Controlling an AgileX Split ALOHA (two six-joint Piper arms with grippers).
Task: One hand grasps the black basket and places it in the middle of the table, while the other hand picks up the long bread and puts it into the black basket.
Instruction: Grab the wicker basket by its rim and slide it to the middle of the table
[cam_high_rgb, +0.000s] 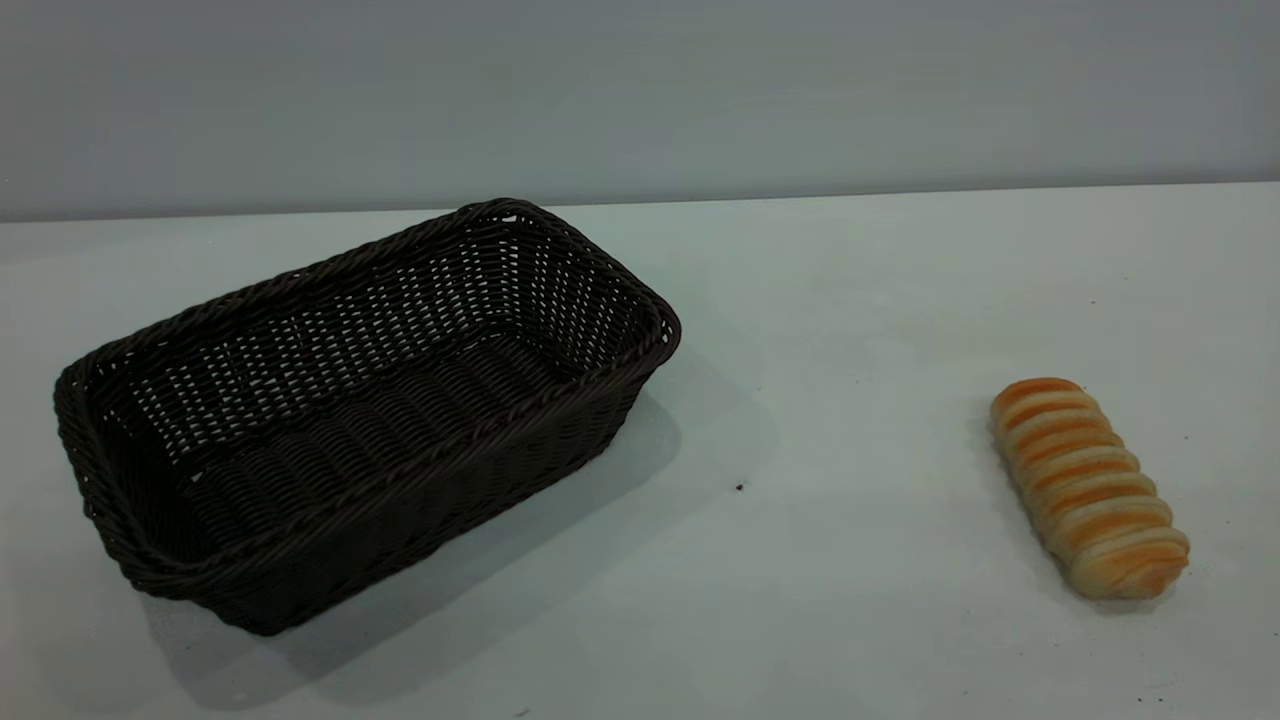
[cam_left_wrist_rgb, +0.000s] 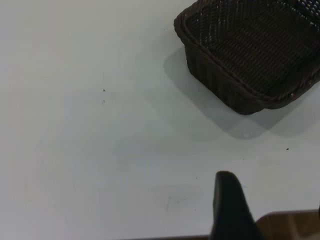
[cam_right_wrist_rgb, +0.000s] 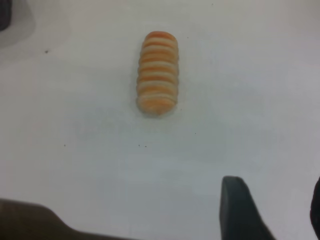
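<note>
Lying apart: black basket (cam_high_rgb: 370, 410), long bread (cam_high_rgb: 1090, 488).

Long bread (cam_right_wrist_rgb: 158, 73) lies flat on the table (cam_right_wrist_rgb: 240, 100), alone. One dark finger (cam_right_wrist_rgb: 239, 207) of the right gripper is visible, well apart from the loaf, touching nothing. A dark shape (cam_right_wrist_rgb: 5, 14) occupies one corner.

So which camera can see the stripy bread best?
The right wrist view: the long bread lies whole and unblocked near the middle, looked down on, alone on the table. The exterior view shows the whole bread too, but off to the right side. The left wrist view doesn't show it.
</note>
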